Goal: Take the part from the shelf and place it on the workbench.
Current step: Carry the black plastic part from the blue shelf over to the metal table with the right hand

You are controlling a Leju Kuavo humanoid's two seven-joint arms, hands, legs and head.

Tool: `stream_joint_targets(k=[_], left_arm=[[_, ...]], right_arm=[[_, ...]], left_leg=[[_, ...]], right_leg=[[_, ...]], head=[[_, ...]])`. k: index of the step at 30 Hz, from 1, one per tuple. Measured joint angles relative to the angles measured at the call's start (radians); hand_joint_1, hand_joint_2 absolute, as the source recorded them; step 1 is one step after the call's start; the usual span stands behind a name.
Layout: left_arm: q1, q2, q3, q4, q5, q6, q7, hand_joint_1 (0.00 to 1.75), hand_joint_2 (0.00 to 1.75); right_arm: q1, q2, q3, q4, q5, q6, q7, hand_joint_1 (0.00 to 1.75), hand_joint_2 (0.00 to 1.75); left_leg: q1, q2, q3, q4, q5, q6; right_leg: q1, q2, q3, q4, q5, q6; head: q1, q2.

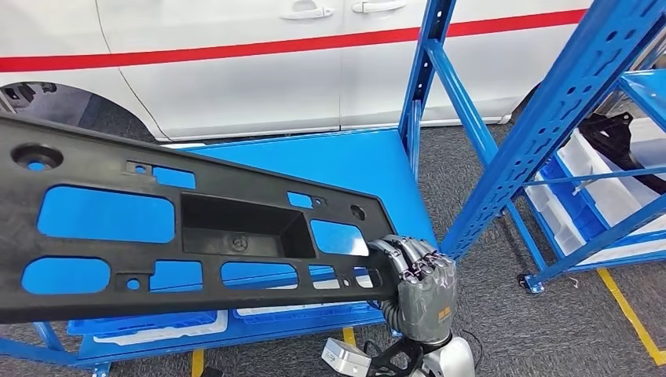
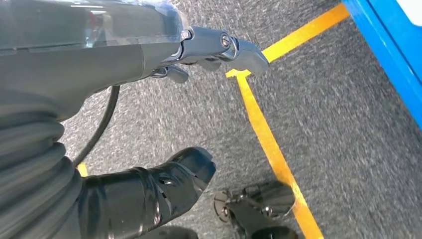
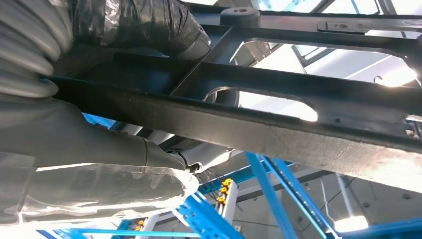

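The part [image 1: 236,232] is a long black plastic panel with several cut-outs and a box-shaped recess. It hangs above a blue table top [image 1: 345,161] and reaches from the picture's left edge to the middle. My right hand [image 1: 420,283] grips its right end, fingers curled over the right edge. In the right wrist view the right hand [image 3: 99,144] is wrapped round a rail of the part [image 3: 278,129], seen from below. My left hand [image 2: 124,59] hangs over the grey floor with its thumb and fingers apart, holding nothing.
A white vehicle [image 1: 236,63] with a red stripe stands behind the table. A blue rack [image 1: 550,118] at the right holds white bins [image 1: 597,181] and another black part [image 1: 620,137]. Bins [image 1: 157,326] sit under the table. Yellow lines [image 2: 268,144] mark the floor.
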Motion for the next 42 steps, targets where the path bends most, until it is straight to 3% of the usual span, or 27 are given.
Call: stream_joint_targets(k=[2,4,5,6,7,10,12,16,18,20,21,22,23,26,28,31,32,34,36,38,39,42], left_arm=[[0.000,0.000,0.001,0.000,0.000,0.000,0.000,0.00,1.75],[0.001,0.000,0.001,0.000,0.000,0.000,0.000,0.00,1.75],[0.002,0.000,0.002,0.000,0.000,0.000,0.000,0.00,1.75],[0.003,0.000,0.002,0.000,0.000,0.000,0.000,0.00,1.75],[0.003,0.001,0.002,0.000,0.000,0.000,0.000,0.00,1.75],[0.002,0.001,0.003,0.000,0.000,0.000,0.000,0.00,1.75],[0.001,0.001,0.003,0.000,0.000,-0.001,0.000,0.00,1.75],[0.002,0.002,0.004,0.000,-0.001,-0.001,0.002,0.00,1.75],[0.000,0.002,0.005,0.000,-0.001,-0.001,0.002,0.00,1.75],[0.000,0.002,0.005,0.000,-0.001,-0.001,0.002,0.00,1.75],[0.000,0.002,0.005,0.000,-0.002,-0.002,0.002,0.00,1.75],[0.001,0.002,0.006,0.000,-0.002,-0.002,0.002,0.00,1.75],[0.001,0.002,0.006,0.000,-0.002,-0.002,0.002,0.00,1.75],[0.001,0.001,0.006,0.000,-0.002,-0.002,0.002,0.00,1.75],[0.000,0.001,0.006,0.000,-0.002,-0.003,0.001,0.00,1.75],[0.000,0.001,0.007,0.000,-0.003,-0.003,0.001,0.00,1.75],[0.000,0.001,0.007,0.000,-0.003,-0.003,0.001,0.00,1.75],[0.000,0.002,0.007,0.000,-0.004,-0.003,0.001,0.00,1.75],[0.001,0.002,0.007,0.000,-0.004,-0.003,0.001,0.00,1.75],[0.001,0.002,0.007,0.000,-0.006,-0.003,0.001,0.00,1.75],[0.001,0.002,0.007,0.000,-0.007,-0.003,0.001,0.00,1.75],[0.000,0.003,0.007,0.000,-0.008,-0.003,0.000,0.00,1.75]], right_arm=[[0.000,0.000,0.000,0.000,0.000,0.000,0.000,1.75,1.75],[0.000,0.000,0.000,0.002,0.000,0.000,0.000,1.75,1.75],[0.000,0.000,0.000,0.003,0.000,0.000,0.000,1.75,1.75],[0.000,0.000,0.000,0.004,0.000,0.000,0.000,1.75,1.75],[0.000,0.000,0.000,0.005,0.000,0.000,0.000,1.75,1.75],[0.000,0.000,0.000,0.006,0.000,0.000,0.001,1.75,1.75],[-0.001,0.000,0.000,0.006,-0.002,0.000,0.001,1.75,1.75],[-0.001,0.000,0.000,0.006,-0.011,0.000,0.000,1.75,1.75],[-0.001,0.000,0.000,0.006,-0.012,0.000,0.000,1.75,1.75],[-0.001,0.000,0.000,0.006,-0.013,0.000,0.000,1.75,1.75],[-0.001,0.000,0.000,0.006,-0.013,0.000,0.000,1.75,1.75],[-0.001,0.000,0.000,0.006,-0.013,0.000,0.000,1.75,1.75],[-0.001,0.000,0.000,0.006,-0.013,0.000,0.000,1.75,1.75],[-0.002,0.000,0.000,0.006,-0.014,0.000,0.000,1.75,1.75],[-0.002,0.000,0.000,0.006,-0.014,0.000,0.000,1.75,1.75],[-0.002,0.000,0.000,0.006,-0.015,0.000,0.000,1.75,1.75],[-0.003,0.000,0.000,0.006,-0.015,0.000,0.000,1.75,1.75],[-0.003,0.001,0.000,0.006,-0.016,0.000,0.000,1.75,1.75],[-0.003,0.001,0.000,0.006,-0.016,0.000,0.000,1.75,1.75],[-0.003,0.000,0.000,0.006,-0.017,0.000,0.000,1.75,1.75],[-0.003,0.000,0.000,0.006,-0.018,0.000,0.000,1.75,1.75],[-0.003,0.000,0.000,0.006,-0.023,0.000,0.006,1.75,1.75]], left_leg=[[0.005,-0.002,-0.029,0.071,-0.055,-0.013],[0.012,-0.002,-0.079,0.196,-0.122,-0.024],[0.016,-0.001,-0.095,0.242,-0.139,-0.029],[0.020,-0.001,-0.095,0.255,-0.137,-0.033],[0.023,-0.001,-0.076,0.228,-0.116,-0.036],[0.029,-0.003,0.028,0.039,-0.041,-0.041],[0.025,-0.007,0.048,-0.009,-0.033,-0.031],[0.021,-0.007,0.040,-0.014,-0.015,0.000],[0.022,-0.004,0.032,-0.019,-0.004,0.017],[0.019,-0.002,0.020,-0.018,0.004,0.026],[0.017,-0.001,0.013,-0.017,0.008,0.027],[0.015,0.000,0.008,-0.016,0.011,0.027],[0.013,-0.001,0.003,-0.015,0.014,0.027],[0.008,-0.002,-0.004,-0.012,0.021,0.021],[0.006,-0.001,-0.008,-0.010,0.026,0.013],[0.009,0.000,-0.014,-0.007,0.031,-0.003],[0.010,0.000,-0.020,0.005,0.019,-0.009],[0.013,-0.002,-0.051,0.081,-0.040,-0.019],[0.016,-0.002,-0.099,0.207,-0.111,-0.028],[0.019,-0.002,-0.114,0.270,-0.131,-0.034],[0.020,-0.001,-0.096,0.250,-0.116,-0.035],[0.020,-0.002,0.016,0.058,-0.043,-0.032]], right_leg=[[-0.005,-0.004,-0.003,-0.009,0.010,-0.005],[-0.006,-0.006,-0.013,-0.006,0.015,-0.007],[-0.006,-0.006,-0.018,-0.003,0.017,-0.006],[-0.007,-0.006,-0.023,0.000,0.018,-0.005],[-0.009,-0.006,-0.027,0.004,0.019,-0.004],[-0.013,-0.005,-0.036,0.017,0.020,0.007],[-0.011,-0.003,-0.040,0.020,0.025,0.019],[-0.014,-0.002,-0.047,0.021,0.030,0.043],[-0.017,-0.001,-0.073,0.083,-0.020,0.048],[-0.017,0.000,-0.121,0.207,-0.098,0.050],[-0.017,0.000,-0.139,0.261,-0.123,0.050],[-0.016,0.000,-0.144,0.287,-0.130,0.049],[-0.015,0.000,-0.130,0.277,-0.119,0.045],[-0.004,-0.001,-0.015,0.092,-0.044,0.023],[0.004,-0.002,0.023,0.014,-0.026,0.014],[0.005,-0.002,0.019,0.000,-0.015,0.008],[0.002,-0.003,0.018,-0.004,-0.009,0.004],[-0.003,-0.007,0.012,-0.011,0.002,-0.004],[-0.003,-0.008,-0.001,-0.008,0.008,-0.008],[-0.003,-0.009,-0.014,0.000,0.012,-0.007],[-0.004,-0.009,-0.019,0.004,0.013,-0.006],[-0.004,-0.009,-0.030,0.016,0.015,0.000]], head=[[0.000,0.000],[-0.001,0.000],[-0.001,0.000],[-0.001,0.000],[-0.001,0.000],[-0.001,0.000],[0.000,0.000],[0.000,0.000],[0.000,0.000],[0.000,0.000],[0.000,0.000],[0.000,0.000],[0.000,0.000],[0.000,0.000],[0.000,0.000],[0.000,0.000],[0.000,0.000],[-0.001,0.000],[-0.001,0.000],[-0.001,0.000],[-0.001,0.000],[-0.001,0.000]])
